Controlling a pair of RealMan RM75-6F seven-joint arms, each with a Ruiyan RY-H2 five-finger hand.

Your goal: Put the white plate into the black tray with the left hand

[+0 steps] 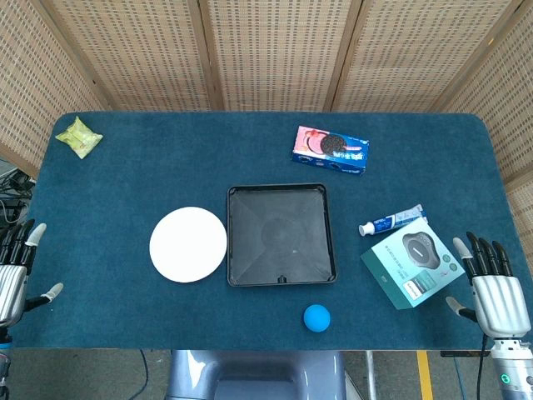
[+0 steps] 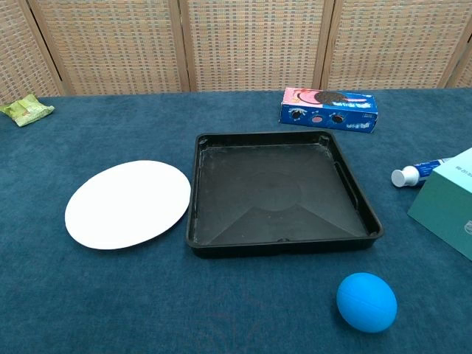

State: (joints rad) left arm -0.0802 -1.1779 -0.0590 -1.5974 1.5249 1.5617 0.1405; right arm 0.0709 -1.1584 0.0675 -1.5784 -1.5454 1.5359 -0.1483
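White plate flat on the cloth, untouched; both hands idle at the table edges.

Head view: white plate (image 1: 188, 244) lies just left of the black tray (image 1: 281, 235); your left hand (image 1: 14, 267) and right hand (image 1: 495, 288) hold nothing, fingers spread.
Chest view: plate looks thin, stiff, likely light and slick; its right edge almost meets the tray wall, so pinch its left rim.

The head view is looking steeply down from above, taking in the whole tabletop (image 1: 125, 333); the chest view is looking lower and nearer, forward across the black tray (image 2: 358, 199); both are sharing the tabletop's middle.
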